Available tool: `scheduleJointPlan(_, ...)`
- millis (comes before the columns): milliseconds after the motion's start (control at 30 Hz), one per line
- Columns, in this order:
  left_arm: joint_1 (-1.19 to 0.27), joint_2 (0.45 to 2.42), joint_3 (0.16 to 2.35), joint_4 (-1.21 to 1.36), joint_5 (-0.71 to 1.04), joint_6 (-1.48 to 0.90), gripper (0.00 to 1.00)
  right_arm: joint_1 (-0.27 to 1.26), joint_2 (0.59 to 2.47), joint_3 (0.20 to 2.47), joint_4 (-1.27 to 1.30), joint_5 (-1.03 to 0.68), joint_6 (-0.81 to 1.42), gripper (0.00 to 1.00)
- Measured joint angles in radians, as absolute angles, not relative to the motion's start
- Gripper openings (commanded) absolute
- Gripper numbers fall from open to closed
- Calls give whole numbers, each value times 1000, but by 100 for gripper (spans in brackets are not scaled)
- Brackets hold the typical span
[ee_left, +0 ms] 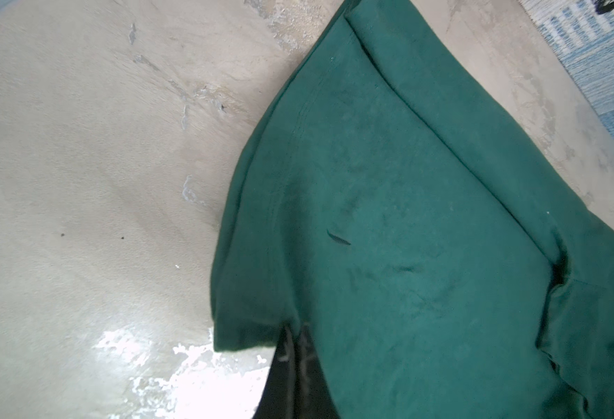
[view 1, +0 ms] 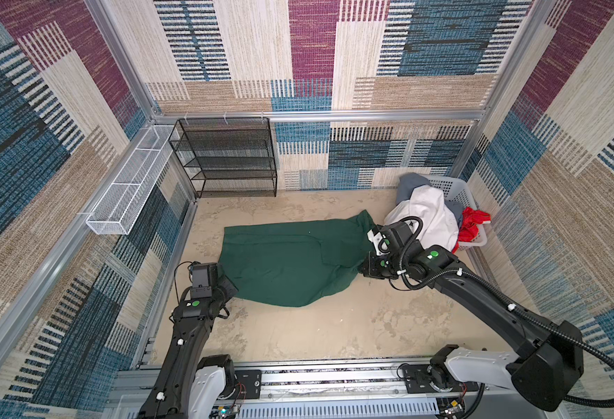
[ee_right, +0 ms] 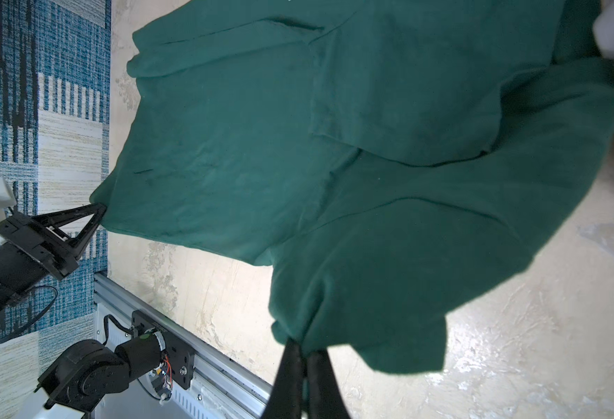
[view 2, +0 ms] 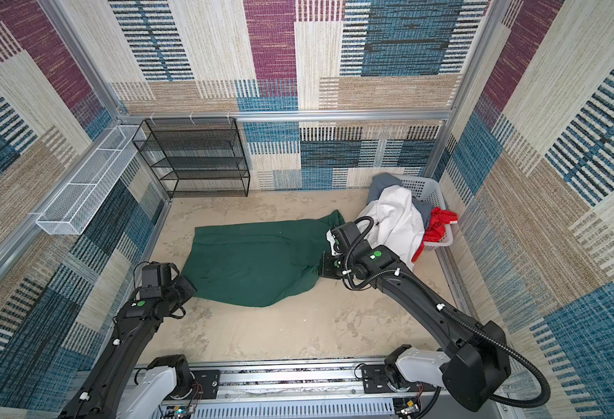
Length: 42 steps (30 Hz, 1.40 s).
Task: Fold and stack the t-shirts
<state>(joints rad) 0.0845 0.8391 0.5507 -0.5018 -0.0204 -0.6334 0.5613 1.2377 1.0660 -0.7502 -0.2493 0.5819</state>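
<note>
Bright even light, glare, edge distortion

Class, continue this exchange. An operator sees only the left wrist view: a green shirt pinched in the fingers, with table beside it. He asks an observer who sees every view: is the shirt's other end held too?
Observer: Yes. The right gripper is shut on the green shirt at its opposite edge.
Operator: Where are the other shirts?
Observer: Heaped in the basket in the far right corner, with a white shirt on top, hanging over its rim.
Operator: Anything else back there?
Observer: A black mesh rack stands against the back wall, left of centre.
</note>
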Motion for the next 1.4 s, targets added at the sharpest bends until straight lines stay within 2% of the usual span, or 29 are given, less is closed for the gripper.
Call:
scheduleJointPlan(200,84,678,559,-571,-20,-651,0,561,1177,1045,-776,-232,609,0)
scheduleJointPlan(367,85,675,595,-603,-25,-651,0,556,1168,1039,-775,-224,627,0)
scheduleJointPlan(900,85,995,614,-454,-79,-649,0,414,1437,1079,-533,-239,570,0)
scheduleJointPlan(1133,85,1146,682,-382,-103,-647,0,377,1545,1131,-494,-228,555,0)
scheduleJointPlan(1400,85,1225,702,-344,-139,-646,0,358,1641,1212,-491,-224,533,0)
